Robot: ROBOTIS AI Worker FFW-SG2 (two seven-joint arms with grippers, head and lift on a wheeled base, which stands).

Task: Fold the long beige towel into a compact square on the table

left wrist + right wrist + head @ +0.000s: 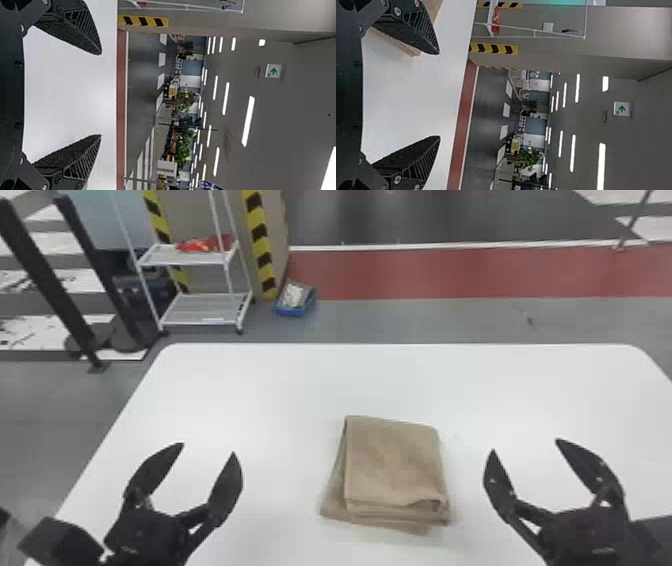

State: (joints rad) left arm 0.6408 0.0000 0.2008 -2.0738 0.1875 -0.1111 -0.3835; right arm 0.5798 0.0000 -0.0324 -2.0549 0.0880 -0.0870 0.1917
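Note:
The beige towel (392, 462) lies folded into a small, roughly square stack near the middle of the table, its lower layers sticking out at the left and front edges. Left of it, my left gripper (208, 447) stands open and apart from the cloth. On the towel's right, my right gripper (525, 444) is open too, with nothing between its fingers. The left wrist view has the left gripper (101, 95) over bare white surface. In the right wrist view, part of the towel (407, 47) shows behind one finger of the right gripper (440, 95).
The white table (240, 390) has bare surface around the towel on all sides. Beyond its far left edge stand a white rack (207, 310) and a blue bin (295, 310) on the floor. Dark posts (55, 285) rise off the left side.

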